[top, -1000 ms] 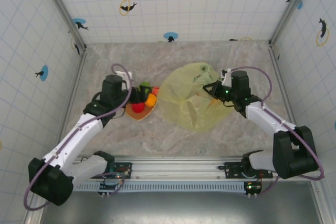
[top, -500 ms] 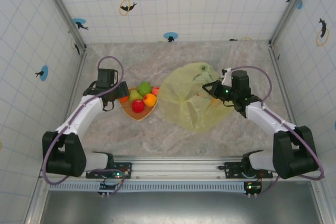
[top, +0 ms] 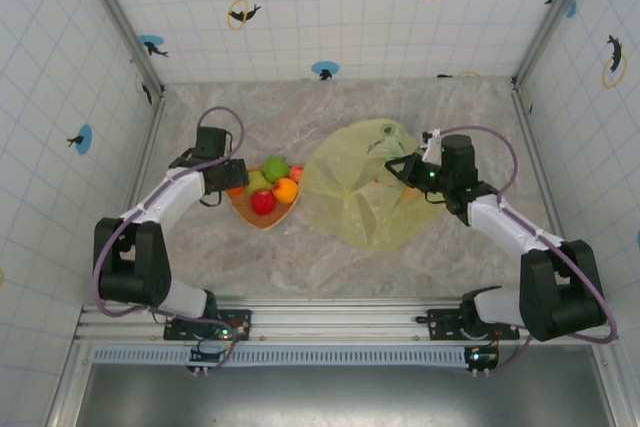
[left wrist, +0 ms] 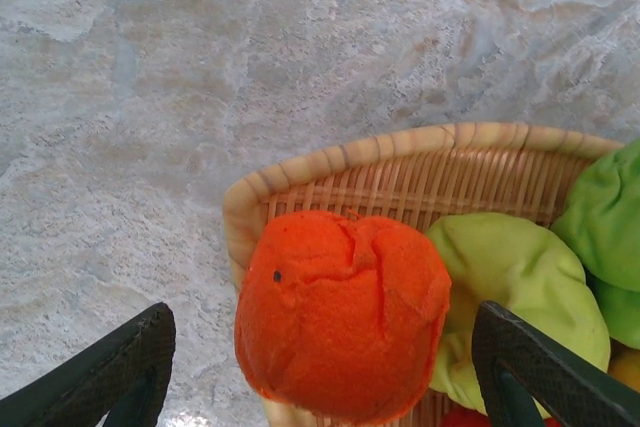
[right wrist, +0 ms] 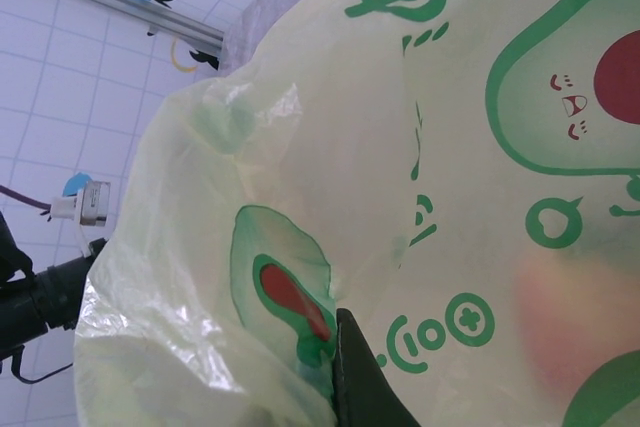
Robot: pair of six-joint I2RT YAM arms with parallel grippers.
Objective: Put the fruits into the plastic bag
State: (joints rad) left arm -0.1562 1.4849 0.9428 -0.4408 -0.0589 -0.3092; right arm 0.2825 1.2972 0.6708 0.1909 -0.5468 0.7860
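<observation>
Gaping left tool [left wrist: 325,367]: straddles orange fruit [left wrist: 345,312], empty.
Right tool [top: 400,169]: clamps plastic bag [top: 360,197].
Risk: your skewed squeeze pops it off plate [left wrist: 400,162], toward 10 o'clock.

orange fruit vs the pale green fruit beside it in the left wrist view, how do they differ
The orange fruit is creased with a dark speck; the pale green fruit is smoother. The orange fruit sits at the rim of the woven plate, between the fingers of the open left gripper; the pale green fruit lies further in, partly hidden behind it. Both rest on the plate, ungripped.
</observation>
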